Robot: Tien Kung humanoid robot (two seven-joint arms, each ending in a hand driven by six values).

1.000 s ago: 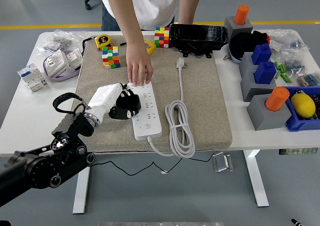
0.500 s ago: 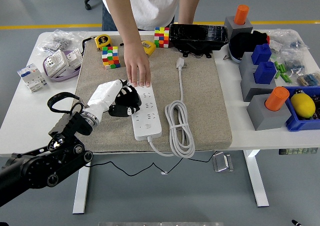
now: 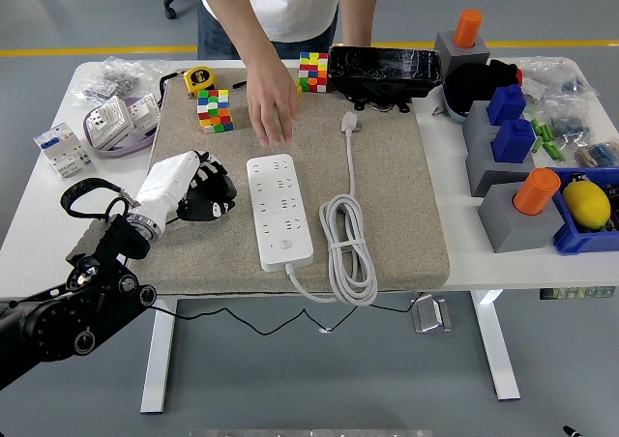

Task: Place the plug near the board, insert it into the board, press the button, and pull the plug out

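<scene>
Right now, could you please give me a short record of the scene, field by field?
power strip: white, lying lengthwise on the beige mat, no plug inserted
strip's own plug: white, on the mat right of the strip, cable coiled
left hand: left of the strip, not touching it, fingers curled, holding a plug with a black cable
right hand: not in view
person's hand: above the mat beyond the strip's far end

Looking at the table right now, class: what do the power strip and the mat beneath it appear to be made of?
The power strip looks like smooth white moulded plastic: a rigid body with crisp socket holes and a slight sheen. The mat looks like coarse woven fabric or felt, beige and matte, with a speckled texture and soft edges; the exact fibre cannot be told.
</scene>
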